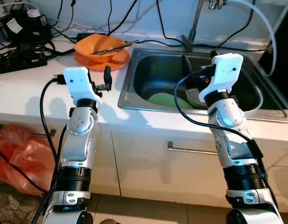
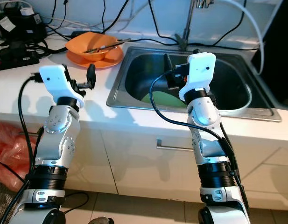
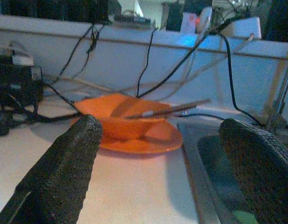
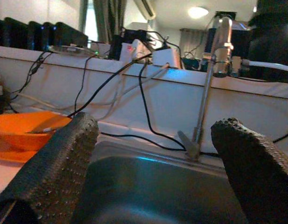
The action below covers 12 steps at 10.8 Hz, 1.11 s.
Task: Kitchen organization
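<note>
Approach stage: the left pincer (image 1: 107,77) hovers open-fingered over the white surface (image 1: 36,93), facing the orange plastic bowl (image 1: 99,46); the right pincer (image 1: 186,65), likewise spread, overhangs the stainless-steel sink (image 1: 148,63). Next, seemingly, reaching forward for the bowl.

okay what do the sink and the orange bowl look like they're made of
The sink looks like brushed stainless steel: grey, with a soft sheen along its rim. The orange bowl is probably plastic: a uniform bright colour with a smooth, dull gloss.
</note>
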Available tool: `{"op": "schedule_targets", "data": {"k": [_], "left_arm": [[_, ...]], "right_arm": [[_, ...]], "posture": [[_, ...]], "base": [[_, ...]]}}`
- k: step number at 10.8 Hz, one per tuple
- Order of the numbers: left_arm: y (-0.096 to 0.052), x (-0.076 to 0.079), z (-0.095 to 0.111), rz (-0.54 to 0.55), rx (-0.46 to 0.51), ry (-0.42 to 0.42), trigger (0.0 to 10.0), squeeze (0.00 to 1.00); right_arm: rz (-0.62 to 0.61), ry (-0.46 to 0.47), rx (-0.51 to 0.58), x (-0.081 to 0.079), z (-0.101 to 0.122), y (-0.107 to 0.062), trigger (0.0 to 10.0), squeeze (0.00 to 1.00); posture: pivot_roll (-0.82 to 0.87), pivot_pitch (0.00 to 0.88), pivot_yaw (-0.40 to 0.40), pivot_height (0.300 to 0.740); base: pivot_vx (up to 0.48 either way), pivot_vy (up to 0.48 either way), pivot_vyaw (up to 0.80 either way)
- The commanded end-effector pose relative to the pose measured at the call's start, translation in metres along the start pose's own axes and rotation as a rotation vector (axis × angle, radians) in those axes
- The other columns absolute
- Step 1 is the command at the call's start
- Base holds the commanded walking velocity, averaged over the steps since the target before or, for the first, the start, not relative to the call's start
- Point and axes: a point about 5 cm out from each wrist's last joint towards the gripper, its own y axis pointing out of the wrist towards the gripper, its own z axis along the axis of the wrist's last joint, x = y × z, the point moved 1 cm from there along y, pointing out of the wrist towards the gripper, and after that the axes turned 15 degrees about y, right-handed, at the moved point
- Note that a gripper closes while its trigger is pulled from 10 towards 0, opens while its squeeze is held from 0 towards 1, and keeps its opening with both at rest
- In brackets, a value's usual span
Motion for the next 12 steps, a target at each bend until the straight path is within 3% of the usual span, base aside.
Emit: {"op": "schedule_targets", "data": {"k": [1,3,5,8,12], "left_arm": [[-0.003,0.002,-0.005,-0.019,-0.011,0.019,10.0,0.00],[-0.014,-0.009,-0.022,0.006,-0.064,0.044,10.0,0.00],[-0.013,-0.003,-0.020,-0.060,-0.045,0.055,10.0,0.00],[-0.007,0.017,-0.015,-0.046,-0.027,-0.017,10.0,0.00],[-0.006,0.011,-0.006,0.004,0.012,-0.025,10.0,0.00]], "right_arm": [[-0.025,0.010,0.002,0.002,0.000,0.001,10.0,0.00],[-0.002,0.018,-0.015,-0.004,-0.006,0.005,10.0,0.00],[-0.061,0.044,-0.019,0.001,-0.014,0.002,10.0,0.00],[-0.041,0.014,-0.009,0.005,-0.006,0.004,10.0,0.00],[-0.021,-0.024,0.001,0.010,0.002,0.006,10.0,0.00]], "posture": [[0.04,0.027,-0.014,0.740],[0.08,0.052,0.022,0.740],[0.07,0.033,0.027,0.740],[0.03,0.008,-0.024,0.740],[0.02,0.005,-0.059,0.740]], "base": [[0.000,0.000,0.00],[0.000,0.000,0.00],[0.000,0.000,0.00],[0.000,0.000,0.00],[0.173,0.000,0.00]]}}
